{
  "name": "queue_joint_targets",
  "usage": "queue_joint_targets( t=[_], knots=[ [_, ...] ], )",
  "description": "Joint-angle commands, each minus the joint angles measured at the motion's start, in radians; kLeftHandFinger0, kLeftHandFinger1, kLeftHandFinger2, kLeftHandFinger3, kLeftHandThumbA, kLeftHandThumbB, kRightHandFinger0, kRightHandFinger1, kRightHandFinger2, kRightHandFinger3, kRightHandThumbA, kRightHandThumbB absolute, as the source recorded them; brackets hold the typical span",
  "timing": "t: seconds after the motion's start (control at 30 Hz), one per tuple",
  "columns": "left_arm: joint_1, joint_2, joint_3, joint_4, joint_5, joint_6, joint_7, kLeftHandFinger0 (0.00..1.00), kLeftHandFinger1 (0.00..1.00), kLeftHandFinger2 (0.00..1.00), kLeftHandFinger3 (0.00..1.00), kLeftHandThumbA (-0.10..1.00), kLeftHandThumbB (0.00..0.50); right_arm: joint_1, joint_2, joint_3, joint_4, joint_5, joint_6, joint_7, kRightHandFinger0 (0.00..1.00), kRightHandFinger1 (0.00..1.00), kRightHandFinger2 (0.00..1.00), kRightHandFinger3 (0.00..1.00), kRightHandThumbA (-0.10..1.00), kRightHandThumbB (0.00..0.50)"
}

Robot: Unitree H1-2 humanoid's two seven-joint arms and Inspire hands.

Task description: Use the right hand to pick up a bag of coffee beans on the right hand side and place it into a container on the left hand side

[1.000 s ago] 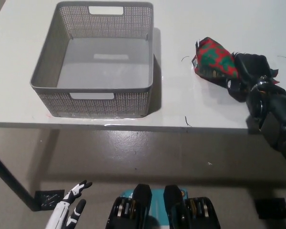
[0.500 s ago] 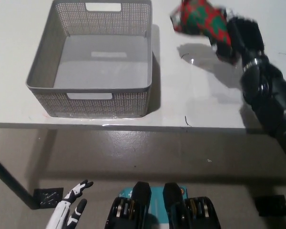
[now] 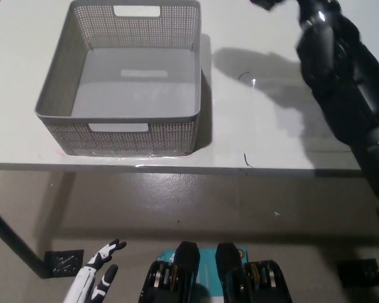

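Head view, as we log it. Item one: grey mesh basket, empty, standing on the white worktop at picture left, handle cut-outs on its near and far walls. Item two: black right arm, raised across the upper right and running up to the top edge. Its hand is mostly out of frame; only a dark fragment shows at the border, so we cannot tell how the fingers stand or what they hold. Item three: bag of coffee beans, not visible anywhere; nothing of it lies on the worktop, and we judge it is up beyond the top edge with the hand. Governing relation: the basket lies to the left of the raised arm and farther from the camera, well apart from it, so the carry would run leftward across the worktop. The right arm and the left hand are about equally far from the basket. Item four: white left hand, resting low at lower left, below the worktop, fingers spread and empty.
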Motion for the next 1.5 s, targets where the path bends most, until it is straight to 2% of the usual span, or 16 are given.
queue_joint_targets(
  t=[0.0, 0.2, 0.37, 0.47, 0.53, 0.57, 0.6, 0.63, 0.67, 0.7, 0.73, 0.9, 1.07, 1.2, 1.33, 1.47],
  knots=[
    [-0.003, 0.019, -0.008, -0.022, 0.021, -0.015, -0.006, 1.00, 1.00, 1.00, 1.00, 1.00, 0.417, -0.146, 0.060, -0.029, -0.030, 0.030, 0.029, 0.006, 0.00, 0.38, 0.76, 0.93, -0.10, 0.187],
    [-0.013, 0.028, -0.027, -0.024, 0.071, -0.013, -0.005, 1.00, 1.00, 1.00, 1.00, 1.00, 0.384, -0.225, 0.169, -0.034, 0.097, 0.037, 0.028, -0.035, 0.00, 0.44, 0.79, 0.96, -0.10, 0.155],
    [-0.018, 0.032, -0.037, -0.028, 0.083, -0.012, -0.001, 1.00, 1.00, 1.00, 1.00, 1.00, 0.359, -0.276, 0.240, -0.027, 0.226, 0.030, -0.014, -0.089, 0.00, 0.34, 0.79, 0.84, -0.10, 0.146],
    [-0.021, 0.031, -0.044, -0.028, 0.076, -0.012, -0.007, 1.00, 1.00, 1.00, 1.00, 1.00, 0.367, -0.291, 0.281, -0.008, 0.309, 0.018, -0.044, -0.119, 0.00, 0.45, 0.84, 0.99, -0.10, 0.149],
    [-0.021, 0.034, -0.050, -0.036, 0.082, -0.008, -0.013, 1.00, 1.00, 1.00, 1.00, 1.00, 0.370, -0.281, 0.293, -0.028, 0.324, 0.051, -0.033, -0.083, 0.08, 0.46, 0.80, 0.89, -0.10, 0.186],
    [-0.017, 0.037, -0.051, -0.041, 0.082, -0.006, -0.016, 1.00, 1.00, 1.00, 1.00, 1.00, 0.365, -0.270, 0.294, -0.031, 0.297, 0.057, 0.039, -0.022, 0.34, 0.72, 1.00, 1.00, 0.15, 0.187],
    [-0.016, 0.038, -0.051, -0.043, 0.081, -0.005, -0.017, 1.00, 1.00, 1.00, 1.00, 1.00, 0.365, -0.267, 0.295, -0.032, 0.288, 0.060, 0.069, 0.004, 0.47, 0.75, 1.00, 1.00, 0.25, 0.190],
    [-0.018, 0.042, -0.051, -0.047, 0.081, -0.002, -0.020, 1.00, 1.00, 1.00, 1.00, 1.00, 0.361, -0.255, 0.287, -0.027, 0.255, 0.070, 0.111, 0.080, 0.90, 1.00, 1.00, 1.00, 0.51, 0.292],
    [-0.018, 0.044, -0.051, -0.049, 0.082, -0.001, -0.021, 1.00, 1.00, 1.00, 1.00, 1.00, 0.356, -0.245, 0.275, -0.008, 0.234, 0.067, 0.142, 0.158, 1.00, 1.00, 1.00, 1.00, 0.79, 0.390],
    [-0.019, 0.047, -0.052, -0.051, 0.082, -0.002, -0.023, 1.00, 1.00, 1.00, 1.00, 1.00, 0.354, -0.238, 0.268, 0.000, 0.221, 0.064, 0.165, 0.191, 1.00, 1.00, 1.00, 1.00, 0.85, 0.453],
    [-0.020, 0.048, -0.053, -0.049, 0.082, -0.006, -0.024, 1.00, 1.00, 1.00, 1.00, 1.00, 0.358, -0.229, 0.264, -0.001, 0.211, 0.068, 0.174, 0.206, 1.00, 1.00, 1.00, 1.00, 0.87, 0.472],
    [-0.028, 0.053, -0.058, -0.045, 0.090, -0.011, -0.027, 1.00, 1.00, 1.00, 1.00, 1.00, 0.366, -0.185, 0.229, 0.003, 0.155, 0.073, 0.178, 0.248, 1.00, 1.00, 1.00, 1.00, 1.00, 0.486],
    [-0.030, 0.056, -0.060, -0.039, 0.099, -0.014, -0.024, 1.00, 1.00, 1.00, 1.00, 1.00, 0.369, -0.160, 0.202, 0.005, 0.121, 0.067, 0.182, 0.258, 1.00, 1.00, 1.00, 1.00, 1.00, 0.415],
    [-0.031, 0.057, -0.062, -0.037, 0.099, -0.019, -0.025, 1.00, 1.00, 1.00, 1.00, 1.00, 0.367, -0.144, 0.179, 0.009, 0.074, 0.060, 0.212, 0.274, 1.00, 1.00, 1.00, 1.00, 1.00, 0.398],
    [-0.030, 0.058, -0.063, -0.041, 0.098, -0.010, -0.030, 1.00, 1.00, 1.00, 1.00, 1.00, 0.368, -0.122, 0.150, 0.009, 0.000, 0.051, 0.236, 0.289, 1.00, 1.00, 1.00, 1.00, 1.00, 0.419],
    [-0.042, 0.060, -0.062, -0.036, 0.092, -0.005, -0.038, 1.00, 1.00, 1.00, 1.00, 1.00, 0.378, -0.074, 0.095, -0.017, -0.161, 0.069, 0.255, 0.323, 1.00, 1.00, 1.00, 1.00, 1.00, 0.369]
  ],
)
